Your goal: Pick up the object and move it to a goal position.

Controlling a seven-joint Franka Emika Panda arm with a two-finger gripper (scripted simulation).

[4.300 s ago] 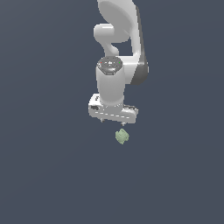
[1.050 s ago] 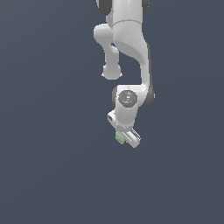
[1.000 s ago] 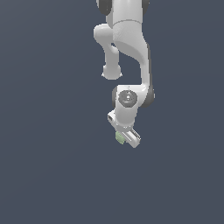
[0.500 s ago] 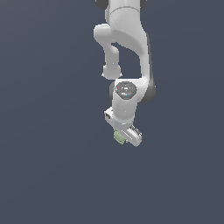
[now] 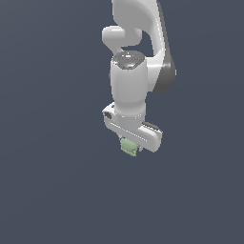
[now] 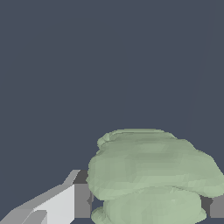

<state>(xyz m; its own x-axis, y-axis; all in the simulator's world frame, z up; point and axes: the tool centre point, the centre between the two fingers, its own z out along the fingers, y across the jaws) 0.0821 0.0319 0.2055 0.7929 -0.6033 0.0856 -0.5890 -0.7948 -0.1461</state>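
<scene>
block [image 5: 128, 147] first: in the exterior view it's a small pale sage-green lump tucked right under the white gripper [image 5: 132, 151], poking out just below the gripper's wide body toward the exterior view's left end of it. only part of it shows, the rest hides behind the gripper body, so its long axis can't be told from here. the arm [image 5: 138, 52] comes down from the top of the picture, wrist pointing down, and the gripper body sits tilted, its end on the exterior view's right lower than the other. the block is narrower than that body. all round is flat dark blue-grey ground [image 5: 52, 190], and whether the block touches it or hangs clear can't be told in this view.

over to the wrist view: the block [image 6: 151, 177] fills a big part of the picture, lumpy, matte, built of stacked ridged layers. the layers run crosswise between the two fingers, so its long side lies along the line from one finger to the other. one finger [image 6: 65, 203] is pressed against one end, pale with a grey pad, and a sliver of the other finger [image 6: 215, 206] shows at the opposite end, also hard up against the green. so the gripper [image 6: 144, 205] is closed onto the block, fingers still wide apart, squeezing it from both ends. behind it there's only the plain dark ground [image 6: 87, 65].
</scene>
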